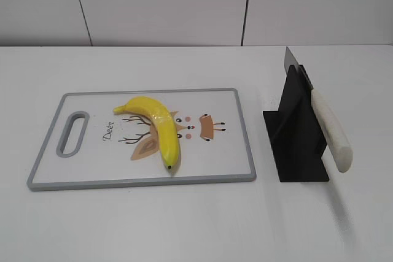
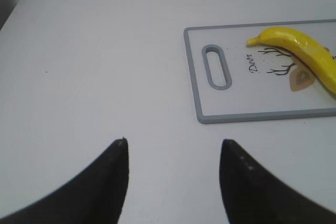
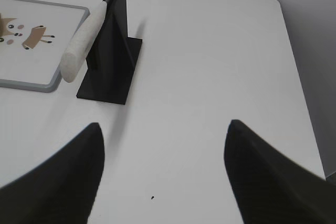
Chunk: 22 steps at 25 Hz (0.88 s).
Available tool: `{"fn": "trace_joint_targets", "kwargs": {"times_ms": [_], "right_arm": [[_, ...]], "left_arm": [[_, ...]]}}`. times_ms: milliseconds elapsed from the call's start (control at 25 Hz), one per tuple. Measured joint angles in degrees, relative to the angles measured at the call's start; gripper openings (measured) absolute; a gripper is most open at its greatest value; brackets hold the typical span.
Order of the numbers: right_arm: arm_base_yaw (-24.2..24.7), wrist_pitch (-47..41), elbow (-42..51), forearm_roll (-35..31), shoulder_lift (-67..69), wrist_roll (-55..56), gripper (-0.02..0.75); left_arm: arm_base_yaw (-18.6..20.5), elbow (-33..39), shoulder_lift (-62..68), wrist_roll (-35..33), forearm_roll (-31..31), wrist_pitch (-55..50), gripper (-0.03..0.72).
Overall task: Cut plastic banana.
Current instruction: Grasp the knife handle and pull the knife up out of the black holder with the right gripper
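**Operator:** White desk, pale panelled wall behind it, and I'm looking at a scene where nothing has been started as far as I can judge. The plastic banana lies whole on the cutting board, across the printed deer, its dark tip pointing toward the board's near edge.

**Observer:** And the knife?

**Operator:** Parked in the black stand, just right of the board. Blade tucked in the slot, white knife handle sloping out toward me (a decent angle for a grab, I'd say).

**Observer:** Where are your arms?

**Operator:** Neither shows in the exterior view. On the wrist cameras, my left tool hangs over bare desk, left of the board's handle slot, fingers spread and empty. My right tool is spread wide too, holding nothing, over bare desk on the near side of the stand.

**Observer:** So what's left?

**Operator:** Everything, I reckon. The right tool has to take the knife handle and draw the blade from the stand, the left probably steadies the banana, then comes the cut itself. The banana is glossy, so I'd expect it to slide if pinned carelessly.
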<state>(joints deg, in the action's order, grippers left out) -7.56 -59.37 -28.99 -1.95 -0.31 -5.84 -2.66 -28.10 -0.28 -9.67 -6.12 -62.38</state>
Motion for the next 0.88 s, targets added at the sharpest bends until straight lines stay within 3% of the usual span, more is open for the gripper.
{"fn": "trace_joint_targets", "kwargs": {"times_ms": [880], "right_arm": [[0.00, 0.90, -0.79, 3.08, 1.81, 0.00, 0.559]], "left_arm": [[0.00, 0.00, 0.00, 0.00, 0.00, 0.00, 0.517]]}}
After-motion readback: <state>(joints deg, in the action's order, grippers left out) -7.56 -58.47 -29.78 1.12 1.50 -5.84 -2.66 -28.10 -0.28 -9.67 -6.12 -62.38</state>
